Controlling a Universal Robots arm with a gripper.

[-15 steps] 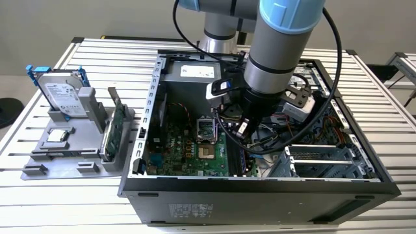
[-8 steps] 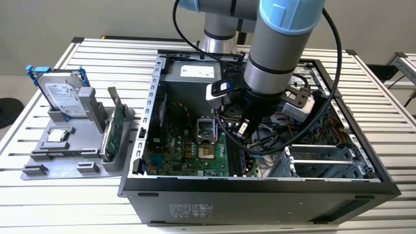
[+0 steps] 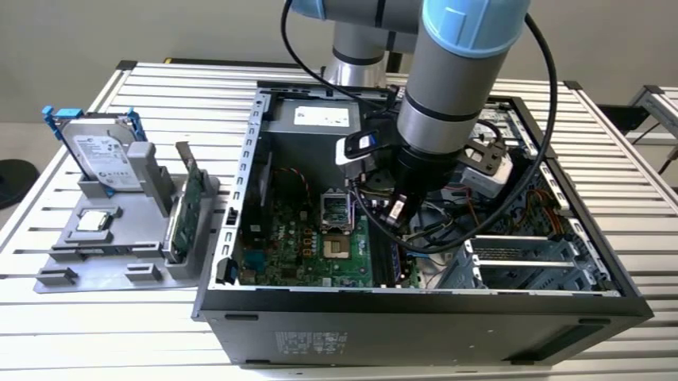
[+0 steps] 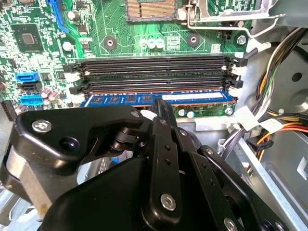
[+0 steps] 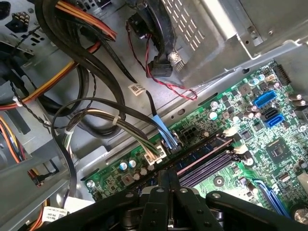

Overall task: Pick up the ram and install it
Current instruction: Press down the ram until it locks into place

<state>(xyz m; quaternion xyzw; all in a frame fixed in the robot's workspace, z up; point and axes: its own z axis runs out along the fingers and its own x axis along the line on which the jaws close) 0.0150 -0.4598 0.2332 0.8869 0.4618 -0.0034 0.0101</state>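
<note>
The ram [image 4: 120, 99] is a narrow blue stick with a pale label strip. It stands in the motherboard slot nearest the board's edge, and in the first wrist view the ram [image 5: 197, 159] shows as a blue strip beside the black slots. My gripper [image 4: 161, 103] reaches down onto its middle, with black fingers [image 5: 163, 179] pressed together on its top edge. In the exterior view the gripper [image 3: 396, 222] is deep inside the open computer case [image 3: 424, 305], just right of the motherboard [image 3: 307, 246].
Three empty black memory slots [image 4: 154, 72] lie beside the ram, with the processor socket [image 4: 149, 7] beyond. Bundled cables [image 5: 96, 120] and the case wall crowd the other side. Outside the case, a grey holder [image 3: 95, 262] carries a hard drive [image 3: 101, 155] and an upright green card [image 3: 186, 218].
</note>
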